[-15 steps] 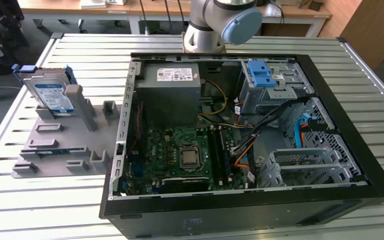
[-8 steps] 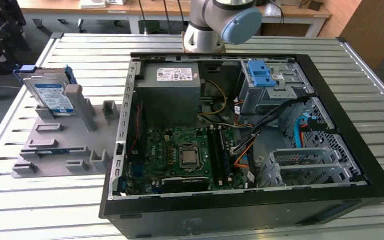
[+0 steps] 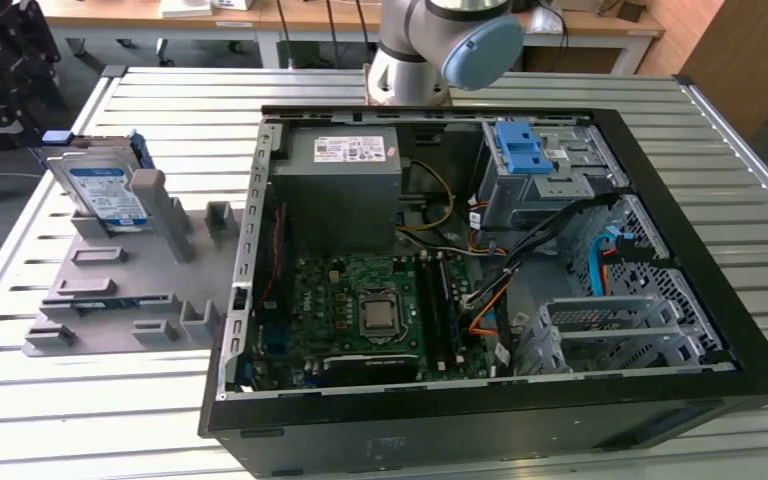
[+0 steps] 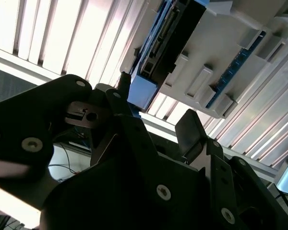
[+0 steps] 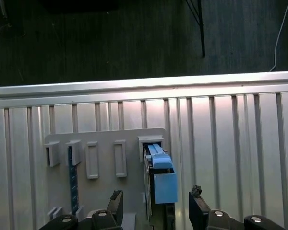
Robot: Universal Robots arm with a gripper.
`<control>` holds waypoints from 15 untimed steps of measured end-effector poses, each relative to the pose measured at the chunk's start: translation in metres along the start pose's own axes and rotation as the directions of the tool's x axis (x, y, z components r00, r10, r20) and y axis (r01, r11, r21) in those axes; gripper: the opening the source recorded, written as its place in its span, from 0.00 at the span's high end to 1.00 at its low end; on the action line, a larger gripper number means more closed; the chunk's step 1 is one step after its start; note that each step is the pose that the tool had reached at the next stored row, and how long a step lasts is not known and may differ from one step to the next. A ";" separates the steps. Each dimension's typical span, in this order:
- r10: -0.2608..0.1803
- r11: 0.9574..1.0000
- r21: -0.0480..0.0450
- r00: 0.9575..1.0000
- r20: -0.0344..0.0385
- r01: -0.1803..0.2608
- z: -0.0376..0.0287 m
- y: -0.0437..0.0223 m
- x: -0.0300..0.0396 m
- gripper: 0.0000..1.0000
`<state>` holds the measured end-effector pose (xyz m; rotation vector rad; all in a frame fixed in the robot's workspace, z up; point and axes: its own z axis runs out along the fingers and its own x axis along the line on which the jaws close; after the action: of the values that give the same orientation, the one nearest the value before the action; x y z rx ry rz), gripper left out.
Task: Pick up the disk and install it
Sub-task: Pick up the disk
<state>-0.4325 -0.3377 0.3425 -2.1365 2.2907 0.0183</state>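
Hand (image 5: 156, 194): we see it partly open and holding nothing. Its two black fingers (image 5: 198, 201) are still short of the drive's blue end, touching neither side.
Disk: a flat silver-metal hard drive (image 3: 104, 190) with a white-and-blue label, framed by a blue plastic carrier. It stands on edge in a slot of a grey plastic holder (image 3: 117, 290).
Holder: we find it lying on the slatted metal bench (image 3: 91, 420), at the exterior view's left.
Case: an open black computer case (image 3: 491, 410) lies just beside the holder, on the exterior view's right.

disk (image 3: 107, 192) | silver, blue carrier | standing on edge | in grey rack (image 3: 117, 300)
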 end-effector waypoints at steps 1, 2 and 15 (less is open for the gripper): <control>0.000 1.000 0.000 1.000 0.000 0.000 0.0016 0.0000 0.0000 0.35; 0.000 1.000 0.000 1.000 0.000 0.000 0.0027 0.0001 0.0000 0.35; 0.000 1.000 0.002 1.000 -0.004 0.000 0.0130 0.0015 -0.0008 0.35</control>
<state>-0.4339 -0.3366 0.3295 -2.1376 2.2918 0.0123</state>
